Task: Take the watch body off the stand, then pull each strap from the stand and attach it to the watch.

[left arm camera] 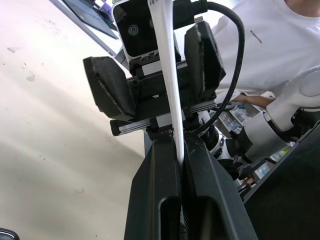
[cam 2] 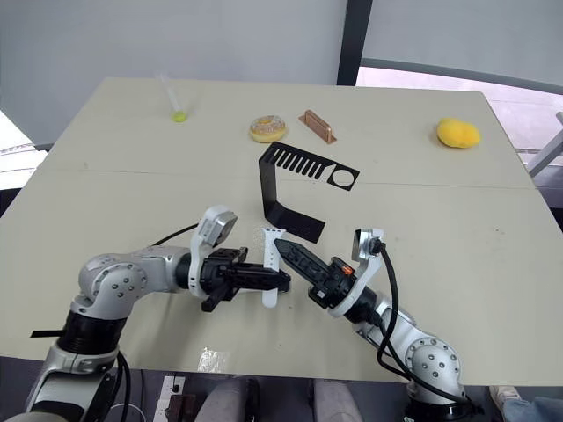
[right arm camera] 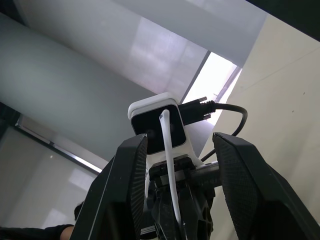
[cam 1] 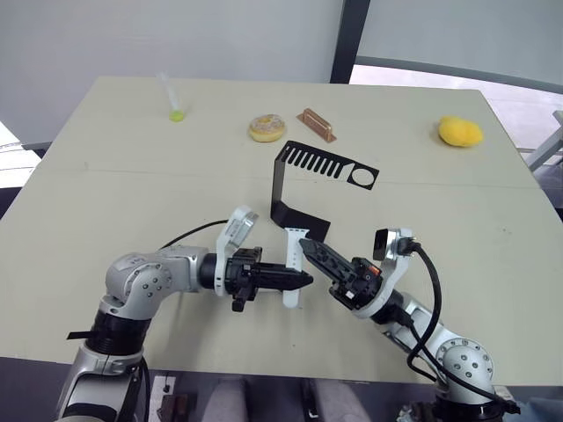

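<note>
Left eye view: the left gripper [cam 1: 303, 280] pinches a slim white rubbery strap [cam 1: 291, 268], fingers closed on it. The right gripper [cam 1: 305, 248], at three o'clock of it, points at the strap's upper end with jaws parted. The thin black sheet-metal stand [cam 1: 299, 180], comb-slotted with a round hole, sits at twelve o'clock on the matte beige table [cam 1: 106, 185].

Left wrist view: the strap runs edge-on between both black fingers [left arm camera: 157, 175].

Right wrist view: wide black fingers [right arm camera: 125, 175] flank the strap without touching.

No writing is legible.
</note>
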